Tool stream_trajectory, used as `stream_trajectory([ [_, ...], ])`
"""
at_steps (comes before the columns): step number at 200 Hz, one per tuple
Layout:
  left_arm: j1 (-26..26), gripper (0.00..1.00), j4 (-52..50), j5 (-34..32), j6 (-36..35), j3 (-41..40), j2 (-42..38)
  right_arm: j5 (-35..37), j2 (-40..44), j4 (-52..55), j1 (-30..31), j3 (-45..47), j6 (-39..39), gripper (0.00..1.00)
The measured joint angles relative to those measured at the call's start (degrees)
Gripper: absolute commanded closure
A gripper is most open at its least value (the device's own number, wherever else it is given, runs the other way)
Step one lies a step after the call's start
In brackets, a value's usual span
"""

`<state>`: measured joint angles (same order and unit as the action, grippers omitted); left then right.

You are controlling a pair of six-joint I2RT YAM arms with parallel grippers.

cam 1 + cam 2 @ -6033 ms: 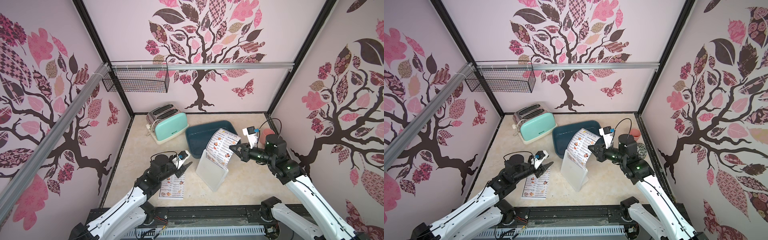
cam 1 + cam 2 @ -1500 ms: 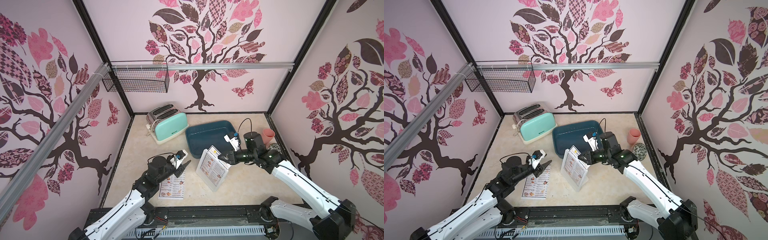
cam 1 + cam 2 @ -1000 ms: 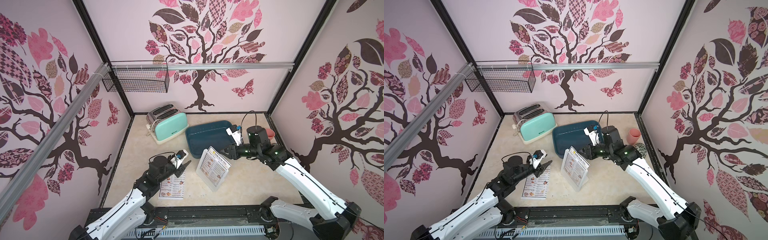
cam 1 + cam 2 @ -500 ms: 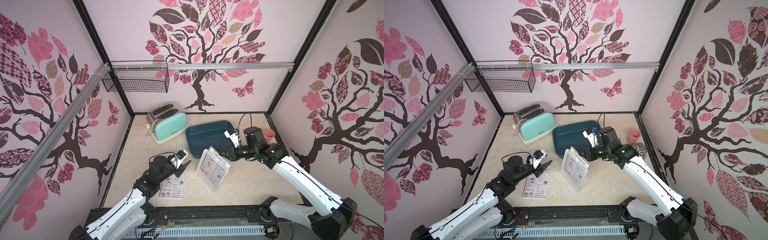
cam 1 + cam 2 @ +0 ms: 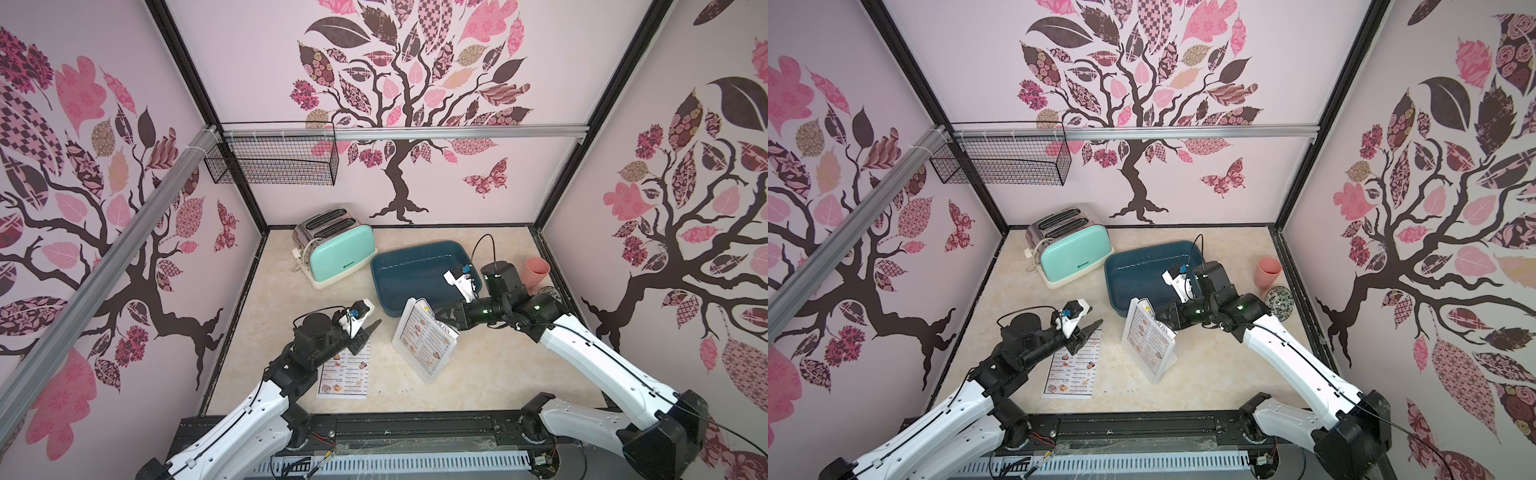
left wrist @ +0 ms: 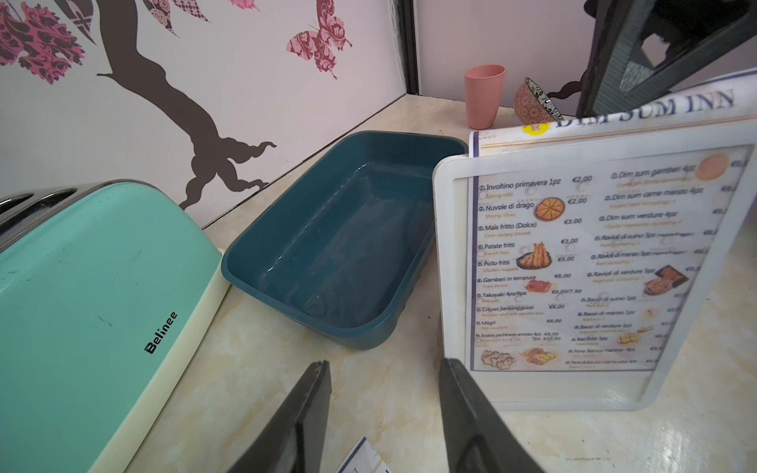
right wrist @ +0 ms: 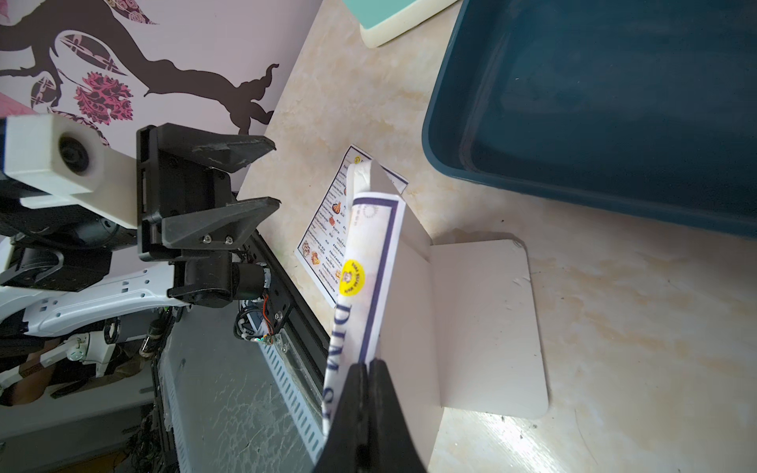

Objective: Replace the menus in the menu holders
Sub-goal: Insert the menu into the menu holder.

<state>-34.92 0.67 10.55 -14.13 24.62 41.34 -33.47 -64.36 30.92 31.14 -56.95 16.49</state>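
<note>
Has slid menu (image 6: 581,262) into holder (image 6: 444,266) since earlier; right end effector (image 7: 364,364) shut at its curled top, left end effector (image 6: 385,362) half-open, empty; next, likely pressing it home.

Bright, even, diffuse light; soft shadows; glare on tabletop (image 7: 512,434) just beside menu holder (image 7: 483,323); menu (image 6: 676,229) print inside holder blurred; top views bowed at edges

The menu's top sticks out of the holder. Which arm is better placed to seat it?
Right, likely: the right gripper is shut at the menu's protruding top edge, while the left gripper hangs open beside the holder, above the spare menu.
</note>
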Motion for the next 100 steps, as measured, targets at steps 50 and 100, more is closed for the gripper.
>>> stream_trajectory([
  [50, 0.00, 0.51, -0.17, -0.02, -0.02, 0.00, 0.00, 0.74, -0.04, -1.40, 0.09, -0.02, 0.20, 0.78],
  [100, 0.00, 0.51, -0.28, -0.02, -0.02, 0.00, 0.00, 0.83, 0.00, -1.77, 0.17, -0.87, 1.29, 0.81],
])
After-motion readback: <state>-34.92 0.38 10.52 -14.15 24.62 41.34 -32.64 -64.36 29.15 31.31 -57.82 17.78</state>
